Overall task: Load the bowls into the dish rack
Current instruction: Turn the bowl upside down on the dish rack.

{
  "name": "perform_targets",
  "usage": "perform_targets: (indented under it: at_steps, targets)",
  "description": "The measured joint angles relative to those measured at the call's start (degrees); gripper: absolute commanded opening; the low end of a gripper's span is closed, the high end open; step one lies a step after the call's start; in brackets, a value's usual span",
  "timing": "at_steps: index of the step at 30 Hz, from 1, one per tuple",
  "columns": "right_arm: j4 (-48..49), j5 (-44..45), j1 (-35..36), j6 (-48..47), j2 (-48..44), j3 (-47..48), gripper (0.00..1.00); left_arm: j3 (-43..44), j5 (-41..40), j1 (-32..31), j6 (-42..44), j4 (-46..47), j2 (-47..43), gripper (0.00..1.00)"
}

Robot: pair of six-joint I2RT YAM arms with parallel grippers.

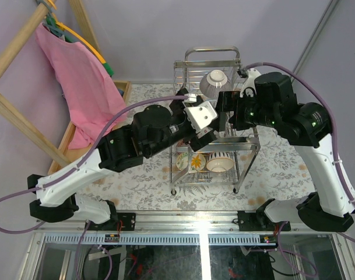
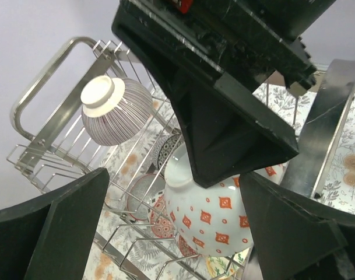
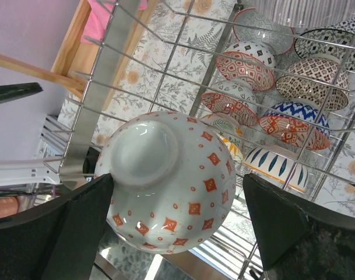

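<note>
Bowl (image 3: 165,157) is shown upturned on dish rack (image 3: 101,87), fingers (image 3: 66,233) of right gripper (image 3: 177,181) and left gripper (image 2: 174,175) spread empty; straight withdrawal is advised.

Arms (image 1: 78,175) are finished in white shells with chunky black joints; purple-grey cables (image 1: 270,64) are looped off them; left pincer (image 2: 174,175) is moulded matte black.

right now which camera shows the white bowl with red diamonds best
The right wrist view: the red-diamond bowl fills the middle, foot and patterned side clear. The left wrist view shows only its lower side, the rest behind a black gripper finger. In the top external view I cannot find it under the arms.
</note>
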Motion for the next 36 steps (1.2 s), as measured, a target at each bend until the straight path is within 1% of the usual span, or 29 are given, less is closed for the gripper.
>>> perform_targets:
  at_steps: [7,14,16,18,19,20,21,22,23,24,25,26,28,30,31,32,34,36]
  targets:
    - [1.79,-4.87,-5.99,3.72,-1.66,-2.97,0.99,-0.57,2.03,2.86,-1.64,0.79,0.63,0.9]
    - [1.64,-5.79,-7.17,5.73,-1.4,-2.78,1.0,-4.66,6.43,5.09,-2.4,5.07,-1.36,0.88]
    - [1.57,-5.75,-7.21,5.86,-1.4,-2.69,0.9,-5.68,7.91,5.79,-2.6,6.1,-1.9,0.86]
    - [1.2,-5.86,-7.26,6.14,-1.42,-2.34,0.86,-6.6,9.29,6.4,-2.78,7.13,-2.27,0.86]
    - [1.09,-5.81,-7.26,6.21,-1.53,-2.16,0.82,-7.17,10.08,6.82,-2.86,7.85,-2.54,0.86]
    - [0.81,-5.81,-7.26,6.19,-1.77,-2.03,0.75,-7.76,10.75,7.26,-2.99,8.39,-2.86,0.86]
    - [0.7,-5.84,-7.3,6.08,-2.21,-2.03,0.61,-8.87,12.02,8.09,-3.26,9.25,-3.52,0.86]
    - [0.55,-5.84,-7.32,5.9,-2.71,-2.03,0.5,-9.53,12.79,8.79,-3.3,9.4,-4.04,0.86]
    - [0.07,-6.23,-7.39,6.05,-3.48,-2.05,0.36,-10.49,13.9,9.99,-3.43,9.11,-4.66,0.86]
    - [-2.03,-6.91,-7.37,6.45,-4.76,-2.6,0.17,-11.1,14.73,10.8,-3.58,8.72,-4.94,0.86]
    - [-3.28,-7.63,-7.37,6.71,-6.25,-3.43,0.14,-11.58,15.67,11.72,-3.8,8.48,-4.98,0.86]
    - [-3.28,-7.98,-7.41,6.88,-8.02,-4.17,0.18,-11.67,16.55,12.61,-3.96,8.26,-4.79,0.86]
    - [-1.86,-8.59,-7.72,6.71,-10.49,-4.92,0.29,-11.72,17.84,13.53,-4.31,7.85,-4.35,0.86]
    - [-0.5,-9.75,-7.69,6.86,-12.33,-5.6,0.48,-11.72,18.88,13.66,-4.72,7.65,-4.04,0.86]
    - [-0.09,-10.29,-7.67,6.86,-12.92,-5.79,0.61,-11.72,19.3,13.66,-4.98,7.56,-3.96,0.86]
    - [0.31,-10.54,-7.69,6.84,-13.25,-5.79,0.71,-11.74,19.69,13.68,-5.35,7.26,-3.93,0.86]
    - [0.9,-11.19,-7.67,6.54,-13.6,-5.4,0.8,-12.07,19.98,13.68,-6.12,7.1,-4.11,0.87]
    - [0.96,-11.63,-7.67,5.86,-13.22,-5.03,0.83,-13.86,20.35,13.92,-7.61,7.61,-5.38,0.88]
